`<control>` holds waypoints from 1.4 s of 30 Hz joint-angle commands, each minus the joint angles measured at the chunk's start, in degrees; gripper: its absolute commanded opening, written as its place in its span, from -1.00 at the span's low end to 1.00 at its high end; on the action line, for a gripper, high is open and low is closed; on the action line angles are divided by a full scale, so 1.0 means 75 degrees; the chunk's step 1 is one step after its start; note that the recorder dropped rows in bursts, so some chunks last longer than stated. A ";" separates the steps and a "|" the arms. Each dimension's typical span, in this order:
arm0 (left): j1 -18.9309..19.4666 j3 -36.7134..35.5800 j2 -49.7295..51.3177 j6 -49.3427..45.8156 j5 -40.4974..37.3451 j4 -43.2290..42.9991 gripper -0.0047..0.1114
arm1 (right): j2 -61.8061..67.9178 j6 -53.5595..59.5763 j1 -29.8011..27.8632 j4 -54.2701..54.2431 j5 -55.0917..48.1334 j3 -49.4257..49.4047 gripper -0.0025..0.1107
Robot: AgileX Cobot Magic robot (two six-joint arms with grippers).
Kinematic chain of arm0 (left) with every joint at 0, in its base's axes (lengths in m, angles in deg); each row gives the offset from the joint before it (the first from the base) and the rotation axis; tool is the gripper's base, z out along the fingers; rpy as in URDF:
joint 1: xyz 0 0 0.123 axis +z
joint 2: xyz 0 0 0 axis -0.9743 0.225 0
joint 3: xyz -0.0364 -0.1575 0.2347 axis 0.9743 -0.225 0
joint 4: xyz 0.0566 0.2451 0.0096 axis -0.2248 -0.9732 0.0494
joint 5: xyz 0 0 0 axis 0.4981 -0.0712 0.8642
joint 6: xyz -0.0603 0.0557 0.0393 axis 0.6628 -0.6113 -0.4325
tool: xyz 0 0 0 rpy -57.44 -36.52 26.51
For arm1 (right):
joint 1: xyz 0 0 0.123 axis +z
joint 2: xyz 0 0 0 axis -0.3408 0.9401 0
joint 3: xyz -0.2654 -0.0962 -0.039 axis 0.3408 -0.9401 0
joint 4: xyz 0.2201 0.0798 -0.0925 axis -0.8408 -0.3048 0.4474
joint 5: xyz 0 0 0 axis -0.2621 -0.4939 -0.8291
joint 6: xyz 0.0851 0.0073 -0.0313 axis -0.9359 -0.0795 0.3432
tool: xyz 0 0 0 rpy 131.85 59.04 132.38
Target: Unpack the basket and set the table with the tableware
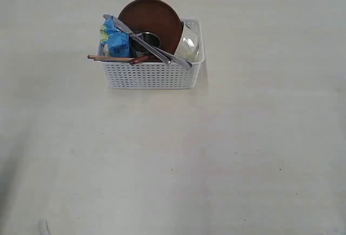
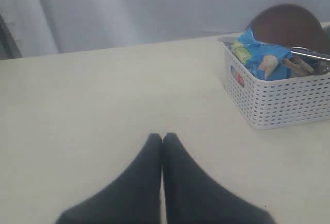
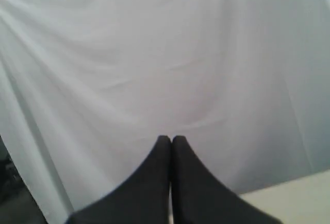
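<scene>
**Toward the curtain side of the table: basket packed, both grippers empty**

Your basket (image 1: 151, 75) stands on the table (image 1: 216, 154). It holds the upright reddish-brown plate (image 1: 154, 19), steel cutlery (image 1: 157, 51), cup (image 1: 145, 41), bowl (image 1: 190, 45), chopsticks (image 1: 111, 58) and blue snack bag (image 1: 114, 39). Your left gripper (image 2: 163, 137) is closed on nothing, well apart from the basket. Your right gripper (image 3: 171, 139) is closed too, facing the white curtain (image 3: 165, 54).
</scene>
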 commanded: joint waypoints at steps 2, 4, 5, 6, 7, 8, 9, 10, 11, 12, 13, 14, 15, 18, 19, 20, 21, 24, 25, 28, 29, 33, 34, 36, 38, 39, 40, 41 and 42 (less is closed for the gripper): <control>0.0016 -0.0020 -0.0018 0.0031 0.0074 -0.0010 -0.92 | 0.1991 0.0763 0.0086 0.0149 -0.2361 0.1785 -0.86; 0.0016 -0.0020 -0.0018 0.0031 0.0074 -0.0010 -0.92 | 0.3140 0.0873 0.0386 0.0135 -0.3283 0.2596 -0.57; 0.0016 -0.0020 -0.0018 0.0031 0.0074 -0.0010 -0.92 | 0.3650 0.1008 0.0546 0.0076 -0.3623 0.2959 -0.45; 0.0016 -0.0020 -0.0018 0.0031 0.0074 -0.0010 -0.92 | 0.4337 0.1283 0.0777 0.0076 -0.4270 0.3452 -0.34; 0.0016 -0.0020 -0.0018 0.0031 0.0074 -0.0010 -0.92 | 0.4836 0.1424 0.0959 0.0076 -0.4731 0.3828 -0.30; 0.0016 -0.0020 -0.0018 0.0031 0.0074 -0.0010 -0.92 | 0.5457 0.1636 0.1209 0.0076 -0.5316 0.4382 -0.28; 0.0016 -0.0020 -0.0018 0.0031 0.0074 -0.0010 -0.92 | 0.5833 0.1734 0.1376 0.0076 -0.5638 0.4677 -0.28; 0.0016 -0.0020 -0.0018 0.0031 0.0074 -0.0010 -0.92 | 0.6186 0.1774 0.1549 0.0076 -0.5896 0.4965 -0.28; 0.0016 -0.0020 -0.0018 0.0031 0.0074 -0.0010 -0.92 | 0.6497 0.1827 0.1725 0.0076 -0.6082 0.5172 -0.28; 0.0016 -0.0020 -0.0018 0.0031 0.0074 -0.0010 -0.92 | 0.6780 0.1916 0.1916 0.0076 -0.6173 0.5410 -0.28; 0.0016 -0.0020 -0.0018 0.0031 0.0074 -0.0010 -0.92 | 0.7031 0.2031 0.2120 0.0076 -0.6219 0.5631 -0.28; 0.0016 -0.0020 -0.0018 0.0031 0.0074 -0.0010 -0.92 | 0.7216 0.2109 0.2298 0.0076 -0.6239 0.5792 -0.28; 0.0016 -0.0020 -0.0018 0.0031 0.0074 -0.0010 -0.92 | 0.7438 0.2195 0.2526 0.0012 -0.6295 0.5992 -0.28; 0.0016 -0.0020 -0.0018 0.0031 0.0074 -0.0010 -0.92 | 0.8205 0.2352 0.3091 -0.0207 -0.7082 0.6737 -0.28; 0.0016 -0.0020 -0.0018 0.0031 0.0074 -0.0010 -0.92 | 0.8555 0.2352 0.3245 -0.0235 -0.7500 0.7070 -0.28; 0.0016 -0.0020 -0.0018 0.0031 0.0074 -0.0010 -0.92 | 0.8922 0.2366 0.3372 -0.0235 -0.7795 0.7415 -0.28; 0.0016 -0.0020 -0.0018 0.0031 0.0074 -0.0010 -0.92 | 0.9293 0.2366 0.3470 -0.0235 -0.8096 0.7762 -0.28; 0.0016 -0.0020 -0.0018 0.0031 0.0074 -0.0010 -0.92 | 1.0247 0.2418 0.3640 -0.0297 -0.8560 0.8681 -0.28; 0.0016 -0.0020 -0.0018 0.0031 0.0074 -0.0010 -0.92 | 1.0555 0.2517 0.3710 -0.0352 -0.8629 0.8991 -0.28; 0.0016 -0.0020 -0.0018 0.0031 0.0074 -0.0010 -0.92 | 1.1303 0.2795 0.3923 -0.0544 -0.8609 0.9734 -0.28; 0.0016 -0.0020 -0.0018 0.0031 0.0074 -0.0010 -0.92 | 1.1542 0.2858 0.4023 -0.0543 -0.8558 0.9959 -0.28; 0.0016 -0.0020 -0.0018 0.0031 0.0074 -0.0010 -0.92 | 1.2395 0.3120 0.4403 -0.0543 -0.8407 1.0680 -0.28; 0.0016 -0.0020 -0.0018 0.0031 0.0074 -0.0010 -0.92 | 1.2616 0.3139 0.4485 -0.0543 -0.8407 1.0848 -0.28; 0.0016 -0.0020 -0.0018 0.0031 0.0074 -0.0010 -0.92 | 1.3015 0.3139 0.4593 -0.0543 -0.8407 1.1129 -0.28; 0.0016 -0.0020 -0.0018 0.0031 0.0074 -0.0010 -0.92 | 1.3441 0.3139 0.4591 -0.0543 -0.8424 1.1422 -0.28; 0.0016 -0.0020 -0.0018 0.0031 0.0074 -0.0010 -0.92 | 1.3605 0.3139 0.4591 -0.0543 -0.8424 1.1567 -0.28; 0.0016 -0.0020 -0.0018 0.0031 0.0074 -0.0010 -0.92 | 1.3796 0.3139 0.4591 -0.0543 -0.8424 1.1699 -0.28; 0.0016 -0.0020 -0.0018 0.0031 0.0074 -0.0010 -0.92 | 1.3974 0.3139 0.4591 -0.0543 -0.8389 1.1818 -0.28; 0.0016 -0.0020 -0.0018 0.0031 0.0074 -0.0010 -0.92 | 1.4138 0.3157 0.4591 -0.0543 -0.8325 1.1906 -0.28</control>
